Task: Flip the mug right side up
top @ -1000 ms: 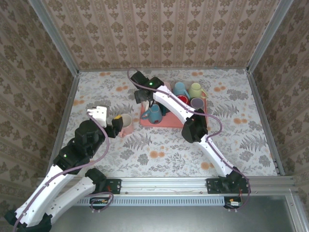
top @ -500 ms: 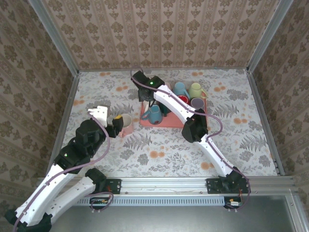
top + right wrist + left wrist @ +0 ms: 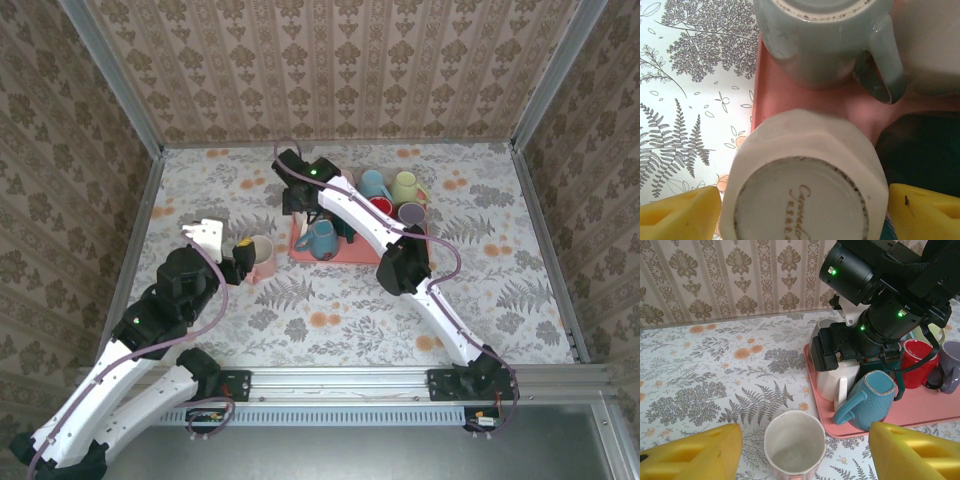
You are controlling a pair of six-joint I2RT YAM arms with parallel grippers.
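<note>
Hovering at the left, the left gripper (image 3: 805,440) has its yellow fingers (image 3: 695,452) part open, high above and short of an upright cream mug (image 3: 794,445) on the floral table (image 3: 705,365). Right of it lies the pink tray (image 3: 920,412), and at its left edge the upside-down mug (image 3: 805,160) stands base up. The right gripper (image 3: 805,212) straddles it from above, jaws apart and close to its sides, with no visible clamp. A brown cursive stamp (image 3: 807,197) on the base starts with a looping "C"; the rest and the smaller line beneath are unreadable. A pale blue-green mug (image 3: 820,45) stands just beside it, and a red mug (image 3: 917,365) sits further right.
</note>
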